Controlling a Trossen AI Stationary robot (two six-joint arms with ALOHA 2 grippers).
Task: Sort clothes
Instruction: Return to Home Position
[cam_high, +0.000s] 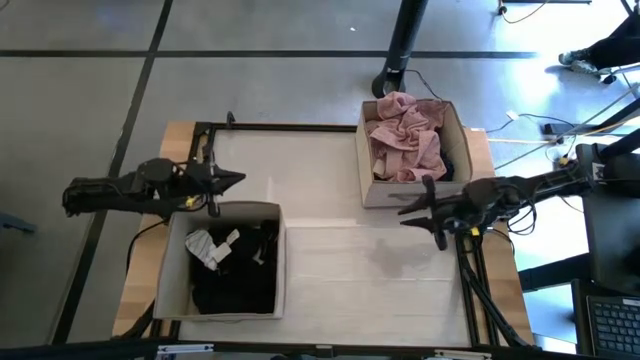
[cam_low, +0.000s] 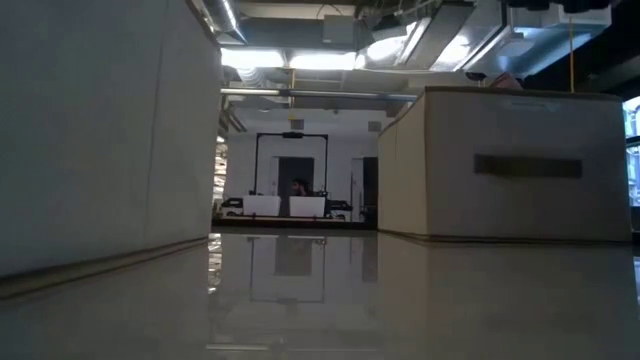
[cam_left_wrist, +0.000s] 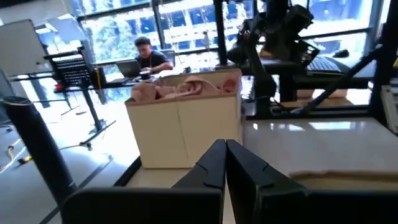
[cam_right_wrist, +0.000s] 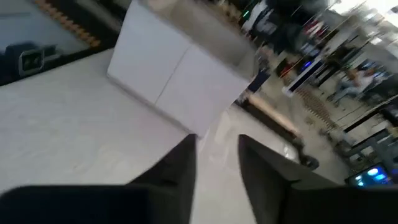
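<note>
A dusty pink garment (cam_high: 405, 140) lies heaped in the beige fabric box (cam_high: 366, 160) at the far right, with a dark navy piece (cam_high: 456, 160) along that box's right wall. A black garment (cam_high: 240, 275) with small white and striped pieces (cam_high: 212, 248) on it lies in the beige box (cam_high: 170, 265) at the near left. The blue plaid shirt is out of view. My left gripper (cam_high: 238, 180) is shut and empty, just beyond the near-left box's far wall. My right gripper (cam_high: 408, 208) is open and empty, just in front of the far-right box.
Bare table top (cam_high: 370, 270) lies between the two boxes and in front of the far-right one. In the left wrist view the pink garment's box (cam_left_wrist: 186, 118) stands ahead of the shut fingers (cam_left_wrist: 225, 149). A person (cam_left_wrist: 146, 53) sits at a desk beyond the table.
</note>
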